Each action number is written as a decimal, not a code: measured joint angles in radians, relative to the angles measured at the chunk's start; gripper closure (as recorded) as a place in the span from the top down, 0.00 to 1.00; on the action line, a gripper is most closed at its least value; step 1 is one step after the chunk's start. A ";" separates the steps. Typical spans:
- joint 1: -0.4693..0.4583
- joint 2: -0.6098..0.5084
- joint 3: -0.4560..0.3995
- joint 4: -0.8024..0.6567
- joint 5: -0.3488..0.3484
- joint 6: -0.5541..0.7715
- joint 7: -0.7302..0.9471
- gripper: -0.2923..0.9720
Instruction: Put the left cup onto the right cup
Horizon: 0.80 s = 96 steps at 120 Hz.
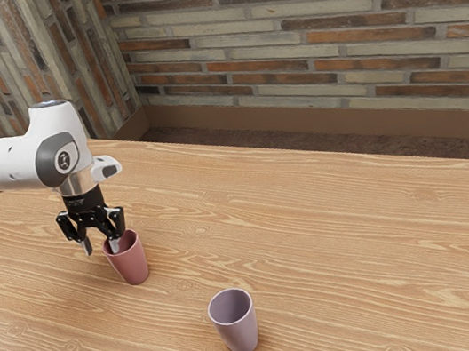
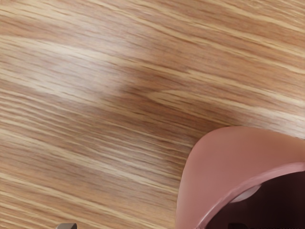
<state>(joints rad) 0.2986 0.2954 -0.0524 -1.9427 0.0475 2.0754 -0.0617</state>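
Observation:
A reddish-pink cup (image 1: 129,261) stands upright on the wooden table (image 1: 335,240), toward the exterior view's left. My gripper (image 1: 102,244) hangs over its rim, open. One finger (image 1: 115,244) dips inside the cup's mouth; the other finger (image 1: 87,245) is outside its wall with a gap to it. The mauve cup (image 1: 234,321) stands upright nearer the front edge, to the exterior view's right of the pink one and apart from it. In the wrist view the pink cup (image 2: 224,171) looms close under my hand, with its rim and dark inside showing.
A brick wall (image 1: 309,28) runs along the far side of the table and on the exterior view's left. Bare wood stretches across the exterior view's right half (image 1: 401,202).

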 joint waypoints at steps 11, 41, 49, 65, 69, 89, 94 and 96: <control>-0.001 0.000 0.000 0.000 0.000 0.001 0.012 0.52; -0.009 0.002 -0.001 -0.001 0.000 0.011 0.045 0.51; -0.010 0.002 -0.001 -0.001 0.000 0.014 0.052 0.51; -0.010 0.002 -0.001 -0.003 0.000 0.018 0.064 0.49; -0.010 0.003 -0.001 -0.003 0.000 0.019 0.067 0.48; -0.012 0.003 -0.001 -0.003 0.000 0.021 0.078 0.45; -0.012 0.004 -0.001 -0.003 0.000 0.022 0.081 0.44; -0.012 0.004 -0.001 -0.003 0.000 0.022 0.082 0.44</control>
<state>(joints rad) 0.2869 0.2996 -0.0537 -1.9455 0.0475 2.0975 0.0200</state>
